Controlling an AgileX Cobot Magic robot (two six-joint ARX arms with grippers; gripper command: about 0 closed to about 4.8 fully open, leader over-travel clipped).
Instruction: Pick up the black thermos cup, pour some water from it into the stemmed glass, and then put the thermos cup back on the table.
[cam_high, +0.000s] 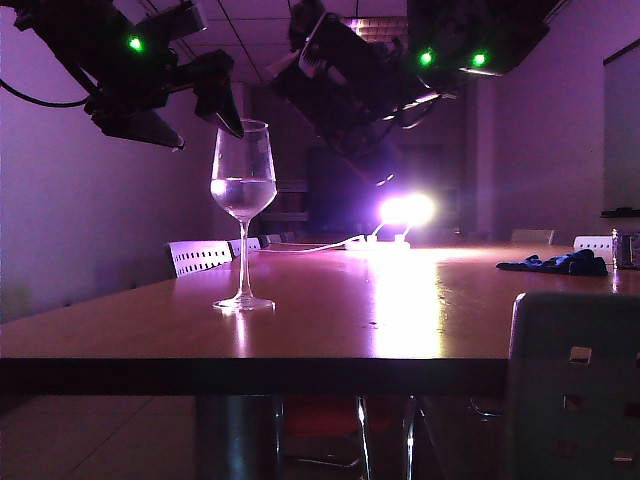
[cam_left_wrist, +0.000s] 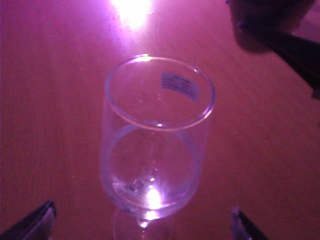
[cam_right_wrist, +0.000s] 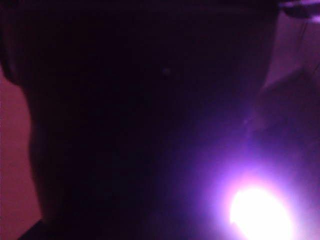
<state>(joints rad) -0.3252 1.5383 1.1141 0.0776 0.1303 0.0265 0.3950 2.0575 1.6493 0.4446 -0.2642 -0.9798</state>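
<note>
Thermos cup (cam_high: 345, 85) tilted in right tool (cam_high: 385, 110) – left tool (cam_left_wrist: 142, 227) wide.

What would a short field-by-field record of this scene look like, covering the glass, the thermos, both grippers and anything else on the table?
stemmed glass: upright on the table, some water in the bowl
black thermos cup: fills the right wrist view, raised and tilted right of the glass
left gripper: open, empty, above the glass
right gripper: dark; looks shut on the thermos
blue cloth: far right of the table
bright lamp: far end, glaring
</note>
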